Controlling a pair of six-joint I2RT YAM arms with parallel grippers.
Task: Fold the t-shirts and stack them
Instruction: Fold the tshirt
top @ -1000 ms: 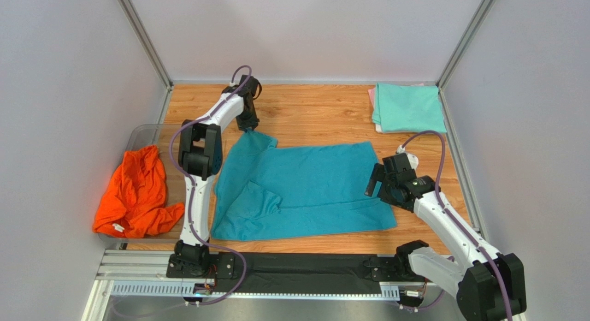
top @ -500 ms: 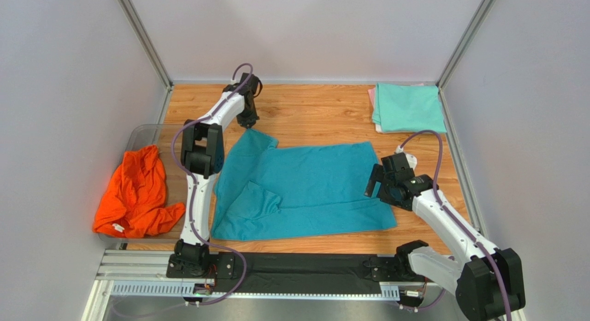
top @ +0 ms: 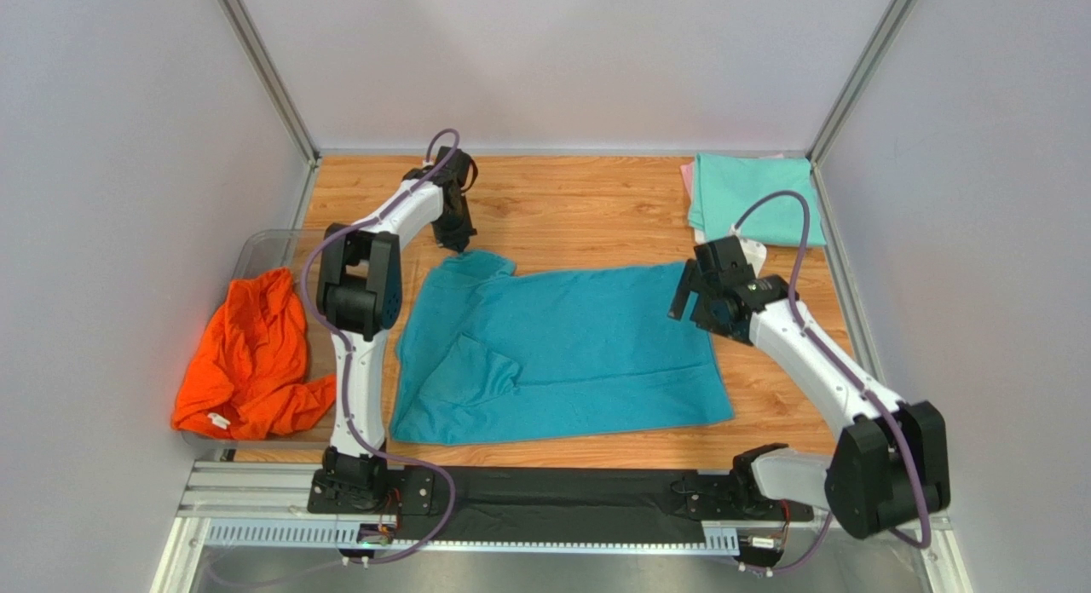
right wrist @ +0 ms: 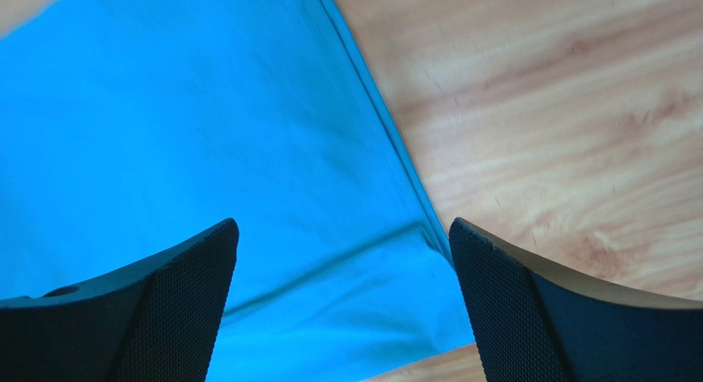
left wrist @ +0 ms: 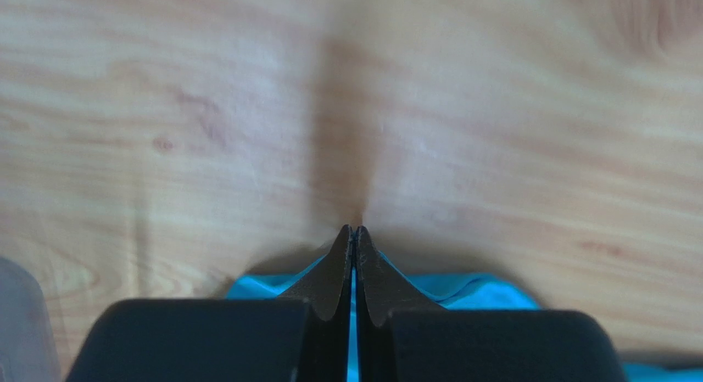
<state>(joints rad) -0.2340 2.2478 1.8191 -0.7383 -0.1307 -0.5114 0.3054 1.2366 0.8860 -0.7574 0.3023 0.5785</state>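
Teal-blue soft cloth short-sleeved t-shirt [top: 564, 350] lying spread flat, mid wooden tabletop [top: 589, 216], an arm at each end.
L gripper [top: 456, 239] sitting at far-left sleeve corner w/ fingers pressed together, can't tell if pinching cloth; R gripper [top: 688, 303] gaping wide over right hem. Cloth looking light, limp, prob. sagging when lifted, so pinching hem corners seems best. No brand readable; small white tag [top: 218, 421] on crumpled bright-orange cloth shirt [top: 250, 350] showing no legible text.

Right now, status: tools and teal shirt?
Left tool shut at far left corner of teal t-shirt. Right tool open over its right hem. Shirt flat, one sleeve folded in. Nothing lies on it.
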